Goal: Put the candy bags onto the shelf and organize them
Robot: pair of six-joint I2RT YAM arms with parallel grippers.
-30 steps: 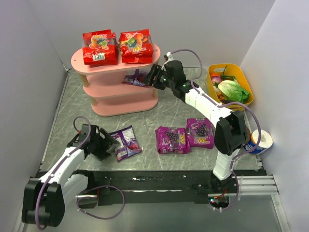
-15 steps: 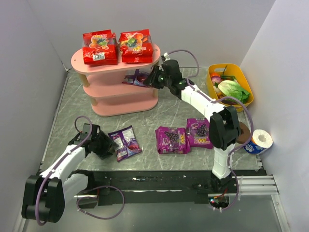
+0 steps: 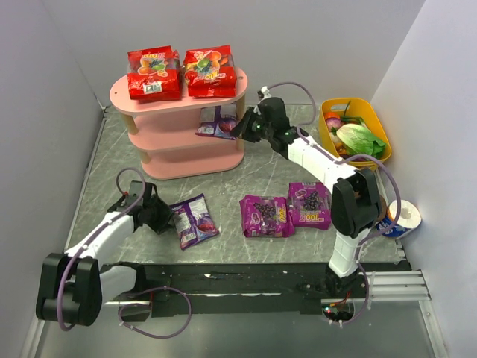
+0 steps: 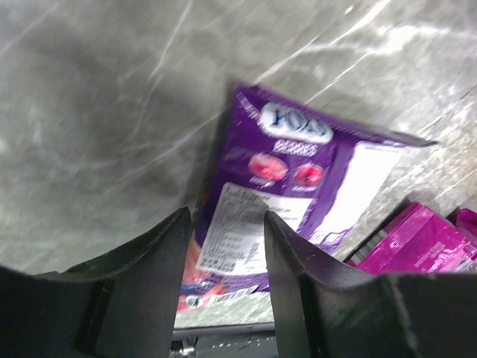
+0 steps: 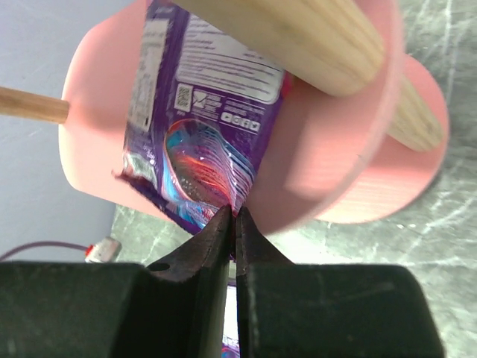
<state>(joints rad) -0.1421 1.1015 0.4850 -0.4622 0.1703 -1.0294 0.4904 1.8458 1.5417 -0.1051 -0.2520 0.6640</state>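
Two red candy bags lie on the top tier of the pink shelf. A blue-violet bag rests on the middle tier, and my right gripper is shut on its near edge. Another blue-violet bag lies flat on the table. My left gripper stands half open, its fingers straddling that bag's left edge. Two magenta bags lie side by side to the right.
A yellow tub of vegetables stands at the back right. A paper roll sits by the right wall. A wooden shelf post crosses just above the held bag. White walls close in the table on three sides.
My right gripper has closed on the bag on the middle tier, and the bag has shifted slightly outward. The left gripper's jaws have narrowed and moved closer around the table bag's edge.
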